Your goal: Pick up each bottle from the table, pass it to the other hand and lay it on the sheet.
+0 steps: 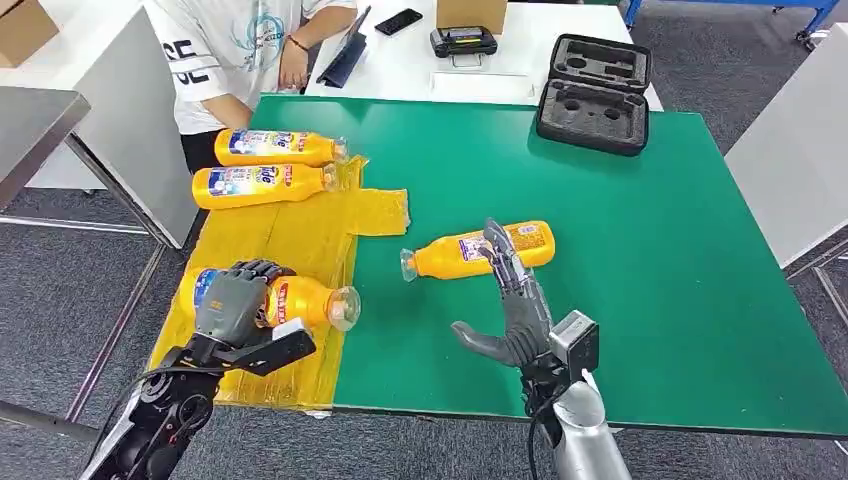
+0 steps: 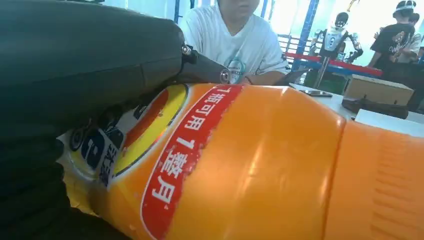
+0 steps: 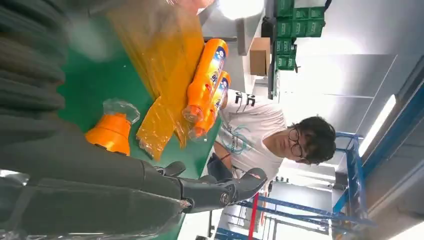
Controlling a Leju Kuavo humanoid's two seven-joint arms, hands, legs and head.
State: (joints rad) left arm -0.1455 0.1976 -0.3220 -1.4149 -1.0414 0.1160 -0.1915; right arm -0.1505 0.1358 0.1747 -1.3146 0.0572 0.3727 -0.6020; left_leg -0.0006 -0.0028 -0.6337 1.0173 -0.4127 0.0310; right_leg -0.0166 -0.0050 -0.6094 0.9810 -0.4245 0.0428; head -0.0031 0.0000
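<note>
Left hand [image 1: 232,303] wrapped around orange bottle [image 1: 300,300] above yellow sheet [image 1: 290,240], label reading "1瓶可用1整月". Right hand [image 1: 510,300] spread, second bottle [image 1: 480,250] at 12 o'clock, below fingertips.

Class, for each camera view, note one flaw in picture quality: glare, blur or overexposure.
Head view: sharp and evenly lit, faint sheen on the yellow sheet. Left wrist view: the held bottle looms close, the windows behind are blown out. Right wrist view: the right hand is blurred, a ceiling light glares.

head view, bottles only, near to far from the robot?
Bottle under the left hand → bottle on the green mat by the right hand → nearer bottle of the far pair → farthest bottle.
</note>
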